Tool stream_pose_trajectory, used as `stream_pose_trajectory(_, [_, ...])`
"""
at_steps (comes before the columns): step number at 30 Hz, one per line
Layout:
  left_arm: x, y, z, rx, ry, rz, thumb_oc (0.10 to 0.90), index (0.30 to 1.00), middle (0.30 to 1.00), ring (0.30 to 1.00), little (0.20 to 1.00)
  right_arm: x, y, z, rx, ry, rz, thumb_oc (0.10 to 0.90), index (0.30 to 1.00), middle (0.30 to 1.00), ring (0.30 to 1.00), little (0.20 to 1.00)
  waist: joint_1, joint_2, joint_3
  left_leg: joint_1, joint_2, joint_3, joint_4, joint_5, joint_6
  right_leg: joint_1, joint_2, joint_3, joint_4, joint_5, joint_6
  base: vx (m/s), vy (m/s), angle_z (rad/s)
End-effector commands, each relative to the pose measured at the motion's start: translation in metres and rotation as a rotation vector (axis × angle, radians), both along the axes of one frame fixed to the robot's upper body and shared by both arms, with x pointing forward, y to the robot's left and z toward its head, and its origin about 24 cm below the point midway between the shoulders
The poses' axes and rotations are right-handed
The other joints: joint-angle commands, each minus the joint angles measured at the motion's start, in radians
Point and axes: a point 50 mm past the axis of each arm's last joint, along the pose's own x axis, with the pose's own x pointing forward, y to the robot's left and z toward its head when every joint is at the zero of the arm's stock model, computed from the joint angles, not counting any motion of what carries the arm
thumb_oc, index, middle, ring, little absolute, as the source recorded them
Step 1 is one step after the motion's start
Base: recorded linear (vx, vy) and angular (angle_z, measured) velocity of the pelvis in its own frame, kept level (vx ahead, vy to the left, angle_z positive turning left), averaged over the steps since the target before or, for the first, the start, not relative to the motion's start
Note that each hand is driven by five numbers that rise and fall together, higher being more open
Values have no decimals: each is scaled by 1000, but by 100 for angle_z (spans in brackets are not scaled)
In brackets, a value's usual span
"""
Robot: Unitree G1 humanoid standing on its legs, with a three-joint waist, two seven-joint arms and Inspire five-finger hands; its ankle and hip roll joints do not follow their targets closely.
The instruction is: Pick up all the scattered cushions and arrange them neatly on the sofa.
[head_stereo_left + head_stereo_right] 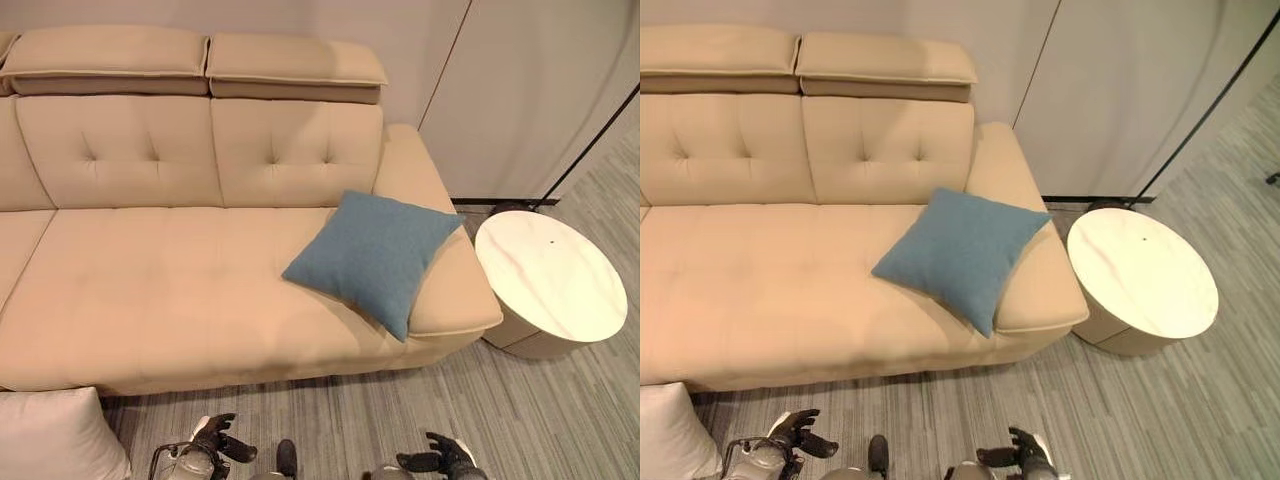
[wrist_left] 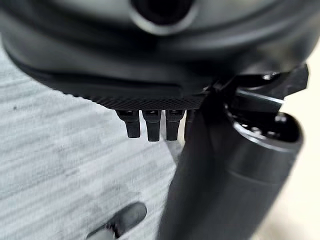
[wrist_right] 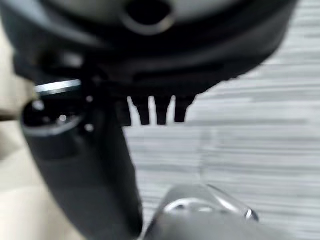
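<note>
A blue cushion (image 1: 375,257) leans askew at the right end of the beige sofa (image 1: 150,290), one corner propped on the armrest (image 1: 430,240) and another overhanging the seat's front edge, while a white cushion (image 1: 50,440) lies on the grey carpeted floor (image 1: 420,400) at the robot's lower left, close to the sofa's base. Both hands hang low over the floor, the left hand (image 1: 215,438) nearest the white cushion and the right hand (image 1: 445,458) well apart from it; each holds nothing, the fingers (image 2: 150,125) loosely extended. The cushions look light, soft and squashy, likely to sag if pinched at a corner, so a hold across an edge or under the body seems safer. The long seat to the blue cushion's left offers plenty of open room; the round white side table (image 1: 550,275) stands just beside the armrest, crowding that end.
</note>
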Motion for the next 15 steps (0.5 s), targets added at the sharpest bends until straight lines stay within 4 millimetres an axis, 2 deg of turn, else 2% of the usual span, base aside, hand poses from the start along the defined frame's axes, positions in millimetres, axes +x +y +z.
stream_pose_trajectory(1, [-2,-2,0,-11,-24,7,800,900,900,900,900,1,-23,6,-72,-1,18,800,900,900,900,900,19,11,2,-60,43,-8,126,-111,-97,90,54,-49,-256,185,-41,123,-10,-1])
stream_pose_trajectory(3, [-3,-3,-1,-8,-17,5,800,900,900,900,900,1,-26,7,-84,4,21,800,900,900,900,900,15,19,4,-24,39,-14,110,-125,-99,48,44,-76,-345,204,-52,238,-33,7])
stream_pose_trajectory(5, [0,-2,0,-3,-26,-4,800,900,900,900,900,3,-27,8,-92,2,33,800,900,900,900,900,-1,9,15,6,21,-33,115,-146,-102,3,50,-82,-436,247,-44,266,-59,-15])
stream_pose_trajectory(7, [0,-3,0,-4,-25,-4,800,900,900,900,900,3,-27,8,-92,2,32,800,900,900,900,900,0,12,19,12,24,-33,117,-150,-103,10,53,-82,-436,245,-44,187,-85,-9])
stream_pose_trajectory(8, [1,-9,-1,-15,-28,-21,800,900,900,900,900,-5,-31,6,-97,19,20,800,900,900,900,900,-12,-3,1,30,10,-50,163,-189,-119,63,80,-59,-509,240,-57,240,-135,19])
stream_pose_trajectory(11, [4,-13,-1,-24,-38,-29,800,900,900,900,900,-5,-32,7,-97,12,12,800,900,900,900,900,-16,-9,-11,18,11,-49,190,-179,-137,93,86,-75,-549,250,-64,170,-128,60])
stream_pose_trajectory(15, [10,-20,0,-41,-52,-53,800,900,900,900,900,-5,-35,8,-100,2,0,800,900,900,900,900,-23,-11,-24,-15,48,-31,291,-164,-181,157,111,-87,-623,240,-84,75,-93,25])
